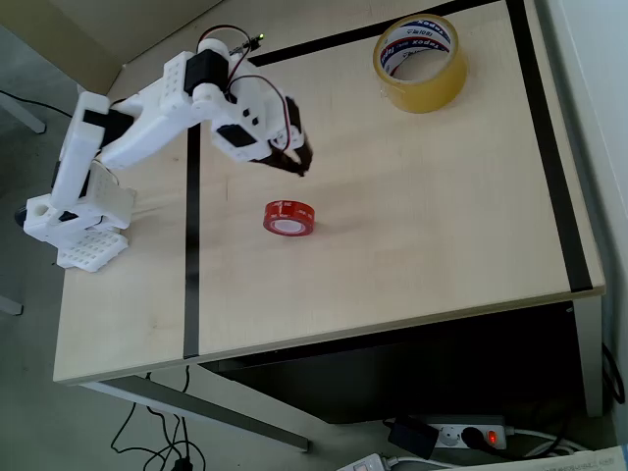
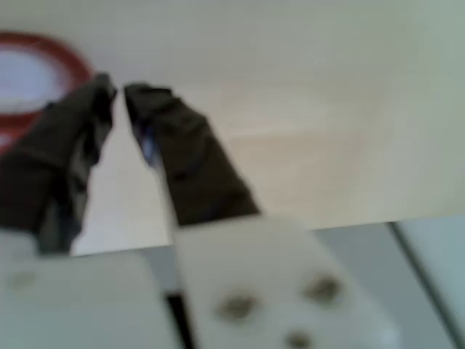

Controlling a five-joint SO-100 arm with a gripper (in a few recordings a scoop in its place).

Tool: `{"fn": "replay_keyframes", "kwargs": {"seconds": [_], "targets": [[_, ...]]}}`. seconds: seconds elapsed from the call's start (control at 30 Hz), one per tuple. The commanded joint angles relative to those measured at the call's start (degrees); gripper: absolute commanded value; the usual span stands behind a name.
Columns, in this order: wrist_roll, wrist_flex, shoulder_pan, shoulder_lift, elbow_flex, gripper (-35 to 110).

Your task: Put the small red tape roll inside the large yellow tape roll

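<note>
An office or lab bench — a pale desk marked with black tape lines, power strip beneath.

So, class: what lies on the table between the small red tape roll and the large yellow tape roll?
Nothing: in the overhead view, only bare table separates the small red tape roll from the large yellow tape roll.

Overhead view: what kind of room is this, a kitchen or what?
Probably an office or workshop, not a kitchen: a pale desk marked with black tape lines, and a power strip with cables on the floor.
</note>
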Motion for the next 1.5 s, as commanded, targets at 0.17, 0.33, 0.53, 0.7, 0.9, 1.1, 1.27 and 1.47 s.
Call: {"fn": "replay_keyframes", "kwargs": {"seconds": [0.17,0.33,0.53,0.7,0.9,1.1,1.27,1.47], "targets": [[-0.53,0.79,0.53,19.07,15.91,0],[-0.53,0.79,0.44,20.65,20.04,0],[-0.53,0.79,2.20,20.30,23.47,0],[-0.53,0.79,3.52,17.93,23.73,0],[-0.53,0.79,3.43,16.61,24.52,0],[-0.44,0.79,3.52,14.06,24.26,0],[-0.62,0.79,5.01,12.57,23.99,0],[-0.97,0.79,6.86,11.16,23.12,0]]}}
